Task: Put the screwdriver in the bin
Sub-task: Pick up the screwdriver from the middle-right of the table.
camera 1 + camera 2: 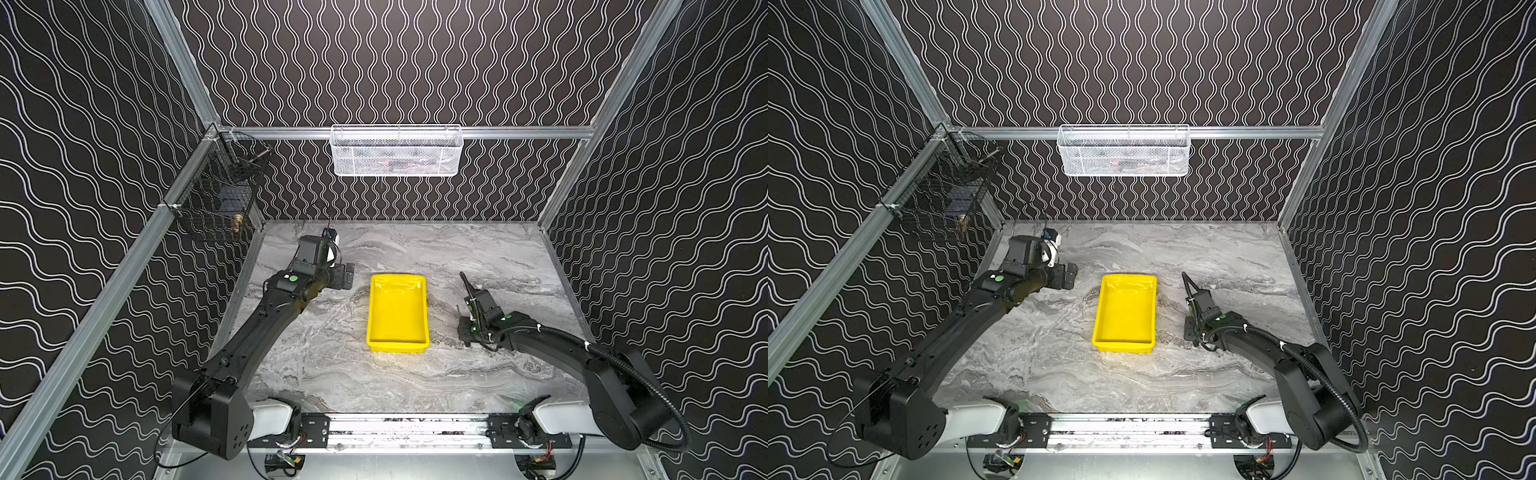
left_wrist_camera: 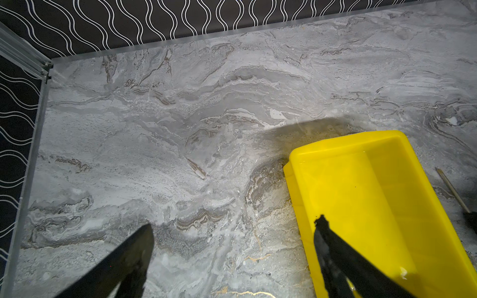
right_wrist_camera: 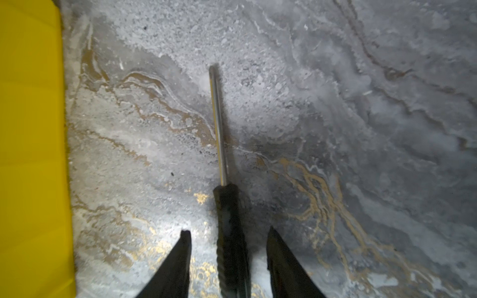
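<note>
None of the task is finished as yet: the shallow bright yellow plastic bin [image 1: 397, 347] sits empty in the middle of the grey marble-patterned tabletop [image 3: 361, 103]. The slim screwdriver with its black handle and thin metal shaft [image 3: 227, 206] lies flat on that tabletop near the bin's right side, not in it. The right gripper [image 3: 229, 230] is low over the handle, its two black fingers [image 3: 180, 258] apart, one on each side, a strip of table showing between each fingertip and the handle, so nothing is gripped. What seems left is to clamp, lift, carry across and release. The left gripper [image 2: 235, 222] hangs wide apart and empty by the bin's far left corner.
</note>
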